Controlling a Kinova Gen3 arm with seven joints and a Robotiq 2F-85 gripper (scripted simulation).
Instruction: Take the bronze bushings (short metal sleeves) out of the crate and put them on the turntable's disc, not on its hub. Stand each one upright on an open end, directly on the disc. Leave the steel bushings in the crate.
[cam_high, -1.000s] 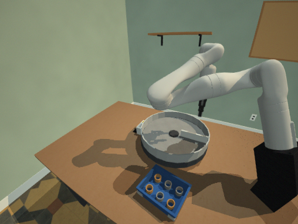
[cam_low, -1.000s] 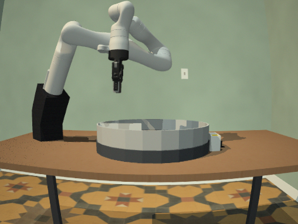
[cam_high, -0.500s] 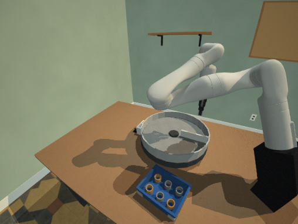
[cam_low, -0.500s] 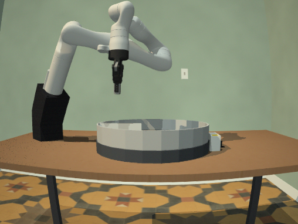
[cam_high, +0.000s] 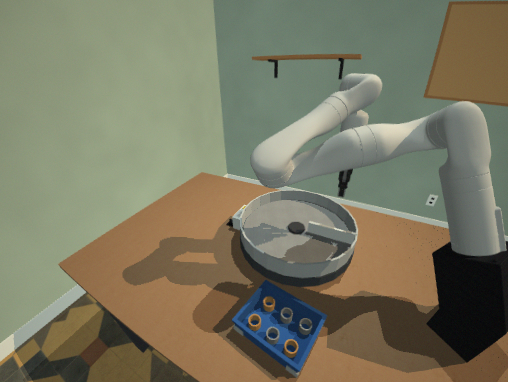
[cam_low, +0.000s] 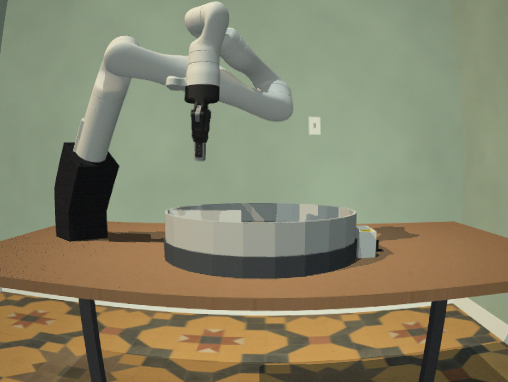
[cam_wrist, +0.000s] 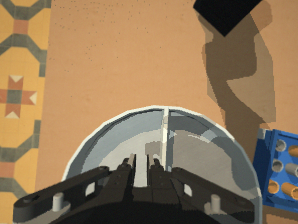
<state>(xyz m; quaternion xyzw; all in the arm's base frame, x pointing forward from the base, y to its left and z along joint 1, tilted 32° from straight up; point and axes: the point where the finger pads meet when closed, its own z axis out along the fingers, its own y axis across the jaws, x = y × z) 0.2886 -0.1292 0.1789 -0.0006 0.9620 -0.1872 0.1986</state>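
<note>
A blue crate (cam_high: 280, 327) sits on the table in front of the turntable (cam_high: 298, 235). It holds three bronze bushings (cam_high: 269, 303) (cam_high: 254, 322) (cam_high: 291, 346) and three steel bushings (cam_high: 286, 314), all upright. The turntable has a grey disc, a dark hub (cam_high: 296, 227) and a raised rim. My gripper (cam_low: 200, 155) hangs high above the far side of the turntable, pointing down, fingers nearly together with nothing between them. In the wrist view the fingers are over the turntable (cam_wrist: 167, 150), and the crate (cam_wrist: 280, 167) is at the right edge.
A pale bar (cam_high: 327, 231) runs from the hub to the rim across the disc. A small white box (cam_low: 366, 241) sits against the turntable's side. The arm's black base (cam_high: 470, 295) stands at the table's right. A wall shelf (cam_high: 306, 58) hangs behind.
</note>
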